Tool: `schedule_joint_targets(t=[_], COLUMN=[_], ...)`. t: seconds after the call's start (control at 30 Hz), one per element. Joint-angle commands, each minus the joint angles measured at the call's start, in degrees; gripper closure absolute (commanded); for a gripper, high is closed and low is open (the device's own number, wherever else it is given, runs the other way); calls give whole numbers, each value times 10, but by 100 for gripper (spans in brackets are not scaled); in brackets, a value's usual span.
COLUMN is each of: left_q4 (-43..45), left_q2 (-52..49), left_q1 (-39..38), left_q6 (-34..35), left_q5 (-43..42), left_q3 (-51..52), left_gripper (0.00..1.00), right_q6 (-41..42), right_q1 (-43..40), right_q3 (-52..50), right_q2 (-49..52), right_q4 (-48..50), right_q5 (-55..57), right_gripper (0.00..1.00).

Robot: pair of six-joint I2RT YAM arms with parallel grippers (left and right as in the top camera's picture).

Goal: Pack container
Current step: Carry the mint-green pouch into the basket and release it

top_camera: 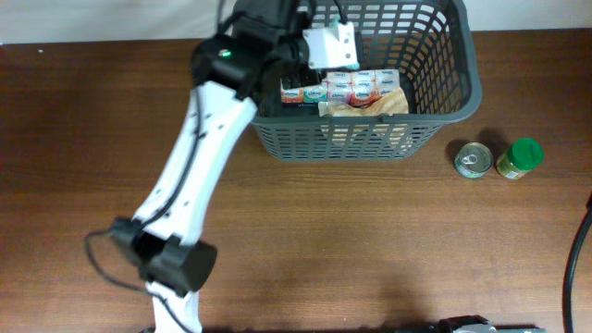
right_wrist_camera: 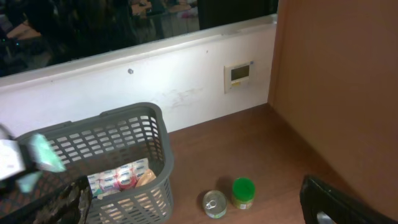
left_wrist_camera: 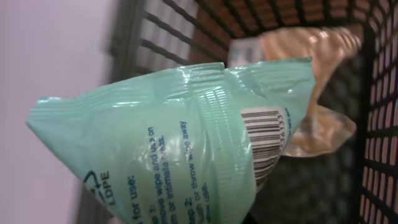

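Mint-green packet (left_wrist_camera: 180, 143), clamped in left pincer (top_camera: 301, 67) over container (top_camera: 351, 139), shows only in wrist views.

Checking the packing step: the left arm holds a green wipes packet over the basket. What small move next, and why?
Probably lower the left gripper a little: its wipes packet hangs over the basket, well above the packs lying inside.

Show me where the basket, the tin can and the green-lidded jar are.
basket (top_camera: 351, 139), overhead view, on its near lattice wall.
tin can (top_camera: 473, 159), overhead view, on its metal top.
green-lidded jar (top_camera: 524, 152), overhead view, on the green lid.
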State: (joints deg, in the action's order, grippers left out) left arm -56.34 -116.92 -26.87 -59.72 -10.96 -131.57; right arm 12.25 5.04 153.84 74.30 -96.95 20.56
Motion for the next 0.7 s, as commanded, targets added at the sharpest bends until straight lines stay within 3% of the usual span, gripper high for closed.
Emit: schedule_joint_targets(t=[0.0, 0.1, 0.2, 0.23, 0.3, 0.4, 0.43, 0.57, 0.67], left_q4=[-26, -56, -112, -126, -131, -127, -125, -130, -146], left_q2=[-57, -89, -126, -136, -142, -142, -141, -137, -123], left_q1=[-3, -3, -3, -2, -2, -2, -2, -1, 3], left_q6=[-18, 28, 29, 29, 36, 65, 79, 177, 242], left_q5=[-2, -2, -2, 0, 12, 55, 73, 139, 139], left_q3=[2, 2, 2, 2, 2, 1, -2, -86, -222], left_gripper=[98, 98, 96, 86, 80, 47, 1, 1, 1], right_q6=[7, 7, 7, 7, 7, 7, 7, 7, 7], right_q1=[1, 1, 1, 1, 1, 1, 1, 1, 1], right_q3=[0, 0, 0, 0, 0, 0, 0, 0, 0], right_q2=[-1, -1, -1, -1, -1, -1, -1, -1, -1], right_q4=[-3, -3, -3, -3, -3, -3, -3, -3, -3], right_q5=[9, 9, 9, 9, 9, 9, 9, 9, 9], right_gripper=[1, 1, 1, 1, 1, 1, 1, 1, 1])
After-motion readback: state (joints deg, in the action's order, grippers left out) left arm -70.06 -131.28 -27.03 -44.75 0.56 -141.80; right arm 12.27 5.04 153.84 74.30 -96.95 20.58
